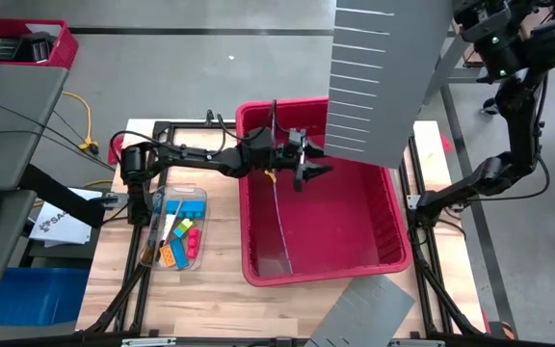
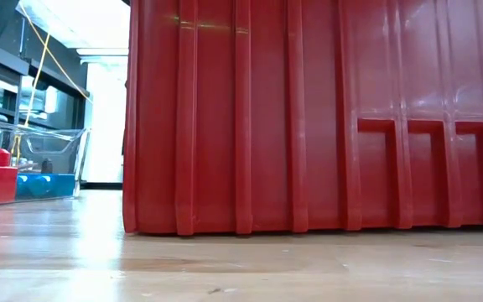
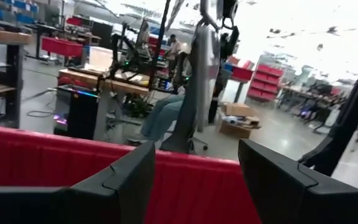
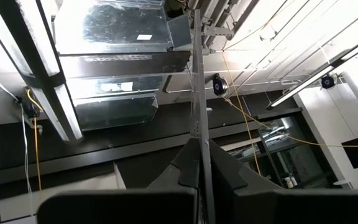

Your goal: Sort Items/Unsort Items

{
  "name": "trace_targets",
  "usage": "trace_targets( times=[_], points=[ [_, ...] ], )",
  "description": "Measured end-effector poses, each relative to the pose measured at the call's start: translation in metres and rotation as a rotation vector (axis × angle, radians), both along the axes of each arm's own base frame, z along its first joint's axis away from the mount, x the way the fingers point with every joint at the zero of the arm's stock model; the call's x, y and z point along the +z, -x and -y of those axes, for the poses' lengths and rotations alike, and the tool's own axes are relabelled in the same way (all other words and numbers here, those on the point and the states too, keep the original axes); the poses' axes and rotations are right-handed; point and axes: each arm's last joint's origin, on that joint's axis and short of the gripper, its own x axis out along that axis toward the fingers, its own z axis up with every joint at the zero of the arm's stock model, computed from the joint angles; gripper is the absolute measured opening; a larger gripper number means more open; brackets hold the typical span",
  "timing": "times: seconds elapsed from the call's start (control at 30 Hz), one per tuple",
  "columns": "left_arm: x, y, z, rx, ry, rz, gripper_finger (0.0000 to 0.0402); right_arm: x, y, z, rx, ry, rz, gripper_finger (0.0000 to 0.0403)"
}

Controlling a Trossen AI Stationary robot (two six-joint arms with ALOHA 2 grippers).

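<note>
- Underfoot, so to speak, lies a pale wooden table (image 1: 220,299) with visible grain, framed by dark metal rails
- On it stands a big red bin (image 1: 355,236) of glossy plastic, ribbed on its outer wall and holding a thin clear divider sheet
- Left of the bin sits a clear plastic tray (image 1: 197,198) with the items (image 1: 179,236): blocky blue, green, pink and orange pieces, none in the bin that can be seen
- Over the bin's rear part hangs the left gripper (image 1: 308,164), its dark angular fingers (image 3: 114,186) spread apart with nothing between them
- Well right of the bin, off the table, the right gripper (image 4: 199,168) points up at the ceiling, its fingers pressed shut with a large thin grey slotted sheet running up from between them
- Beyond the bin the room shows grey concrete floor, workbenches, stacked red bins and a seated person
- Above hang metal ducts, strip lights and yellow cables
</note>
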Motion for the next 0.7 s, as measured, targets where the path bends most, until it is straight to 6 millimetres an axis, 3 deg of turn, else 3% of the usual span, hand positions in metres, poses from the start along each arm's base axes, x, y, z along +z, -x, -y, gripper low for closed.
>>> trace_targets(
  times=[0.3, 0.53, 0.7],
  points=[
    [0.005, 0.001, 0.000, 0.008, -0.026, 0.049, 0.0227, -0.001, -0.004, 0.002, 0.013, 0.006, -0.012, 0.0000],
    [0.023, -0.002, -0.010, 0.030, -0.058, 0.077, 0.0227, -0.004, -0.014, 0.007, 0.049, -0.002, -0.026, 0.0000],
    [0.026, -0.003, -0.010, -0.064, -0.066, 0.048, 0.0227, -0.003, -0.016, 0.008, 0.057, 0.006, -0.018, 0.0000]
  ],
)
